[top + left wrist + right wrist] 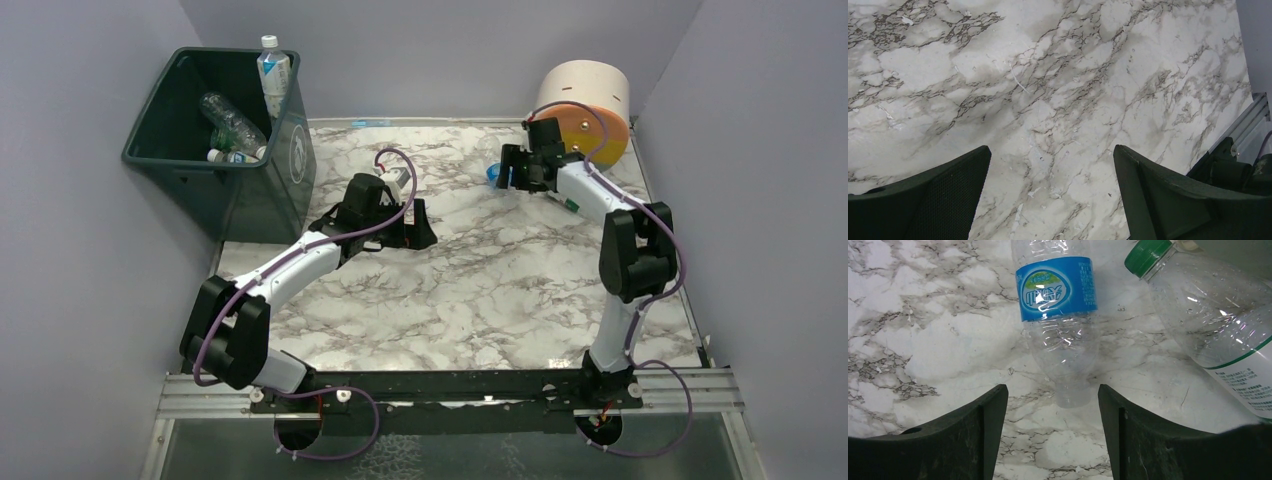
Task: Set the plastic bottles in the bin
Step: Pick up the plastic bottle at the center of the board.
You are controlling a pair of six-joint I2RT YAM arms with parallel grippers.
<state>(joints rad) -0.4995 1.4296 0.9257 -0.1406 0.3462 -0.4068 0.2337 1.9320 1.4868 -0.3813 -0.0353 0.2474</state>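
Partly done. The dark green rectangular plastic bin (275, 195) sat at the far left corner and held at least three bottles: a clear white-capped bottle with a blue label (272, 72) leaning upright at its rim, a clear crumpled bottle (232, 122) lying inside, and more below that were too small to tell apart.

At least two were left on the grey-veined marble tabletop (1048, 75), near the big cream and orange cylinder (585, 100).
- The clear plastic bottle with a blue wrap label (1058, 315) lay flat, its narrow end between the fingers of the right gripper (1050, 390). The jaws were partway apart with a gap on each side, so no grip yet.
- The clear green-capped bottle with a white label (1208, 315) lay just beside it, to the right in the wrist view.

The left gripper (1051, 148) hung over bare marble, jaws wide and holding nothing.
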